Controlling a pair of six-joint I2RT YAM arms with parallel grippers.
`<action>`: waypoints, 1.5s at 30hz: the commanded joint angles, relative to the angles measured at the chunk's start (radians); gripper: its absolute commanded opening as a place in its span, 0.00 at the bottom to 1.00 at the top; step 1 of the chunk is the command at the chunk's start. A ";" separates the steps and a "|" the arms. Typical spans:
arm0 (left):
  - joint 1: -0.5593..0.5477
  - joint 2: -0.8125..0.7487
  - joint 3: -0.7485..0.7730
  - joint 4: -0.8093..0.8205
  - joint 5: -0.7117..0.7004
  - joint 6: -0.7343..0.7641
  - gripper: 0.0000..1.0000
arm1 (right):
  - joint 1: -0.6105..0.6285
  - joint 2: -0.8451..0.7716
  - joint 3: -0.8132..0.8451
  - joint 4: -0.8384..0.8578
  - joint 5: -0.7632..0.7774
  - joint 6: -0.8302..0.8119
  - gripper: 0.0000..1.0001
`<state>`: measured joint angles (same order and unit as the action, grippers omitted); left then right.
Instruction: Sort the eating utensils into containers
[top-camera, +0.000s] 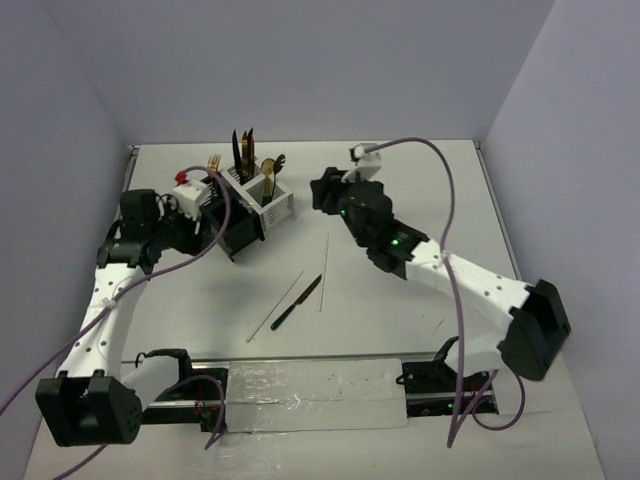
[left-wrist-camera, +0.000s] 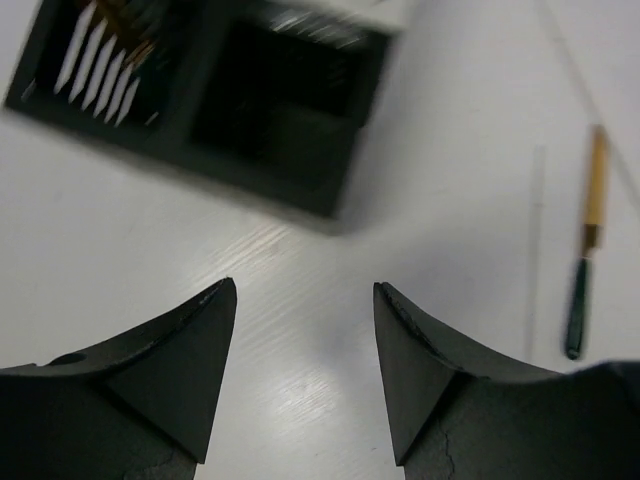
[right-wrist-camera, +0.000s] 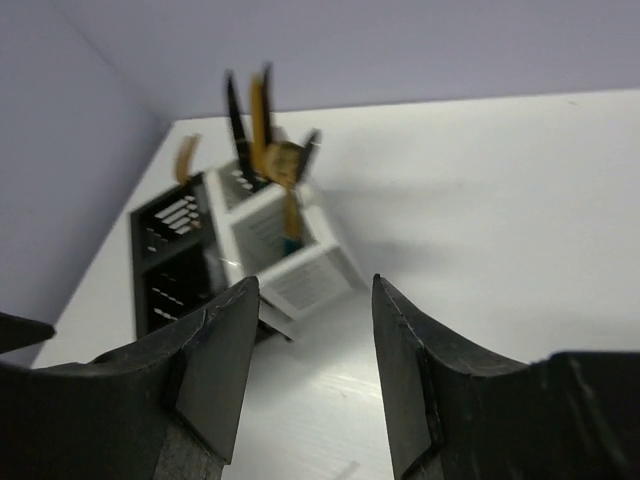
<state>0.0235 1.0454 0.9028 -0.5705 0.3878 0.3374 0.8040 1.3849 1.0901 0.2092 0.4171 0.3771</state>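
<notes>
**Jaws wide on both arms, knife and chopsticks lying loose**

Left gripper (left-wrist-camera: 305, 290) hangs over the white surface (top-camera: 380, 330), its jaws spread wide with nothing between them. It is close by the left side of the black slatted square caddy (top-camera: 238, 235). Joined to that caddy on its far right stands the white slatted square caddy (top-camera: 270, 203), holding a cluster of upright black and gold utensils (top-camera: 246, 150). One gold fork head (top-camera: 213, 161) rises at the black caddy's far end. Right gripper (right-wrist-camera: 315, 285) sits to the right of the white caddy, apart from it, jaws also wide and empty. Nearer, around the middle of the surface, a gold-bladed knife with a dark green handle (top-camera: 297, 302) lies flat. It lies between two thin pale chopsticks (top-camera: 275, 308), touching neither that I can see.
</notes>
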 joint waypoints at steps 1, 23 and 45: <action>-0.211 0.005 0.107 -0.161 0.147 0.048 0.66 | -0.083 -0.139 -0.126 -0.177 -0.001 0.052 0.56; -1.033 0.588 0.087 0.032 -0.326 -0.130 0.65 | -0.198 -0.489 -0.447 -0.272 0.101 0.059 0.56; -1.033 0.677 0.062 0.050 -0.397 -0.140 0.30 | -0.204 -0.512 -0.457 -0.271 0.129 0.037 0.56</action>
<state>-1.0084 1.6890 0.9768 -0.5282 0.0154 0.1928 0.6060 0.8913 0.6281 -0.0765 0.5156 0.4244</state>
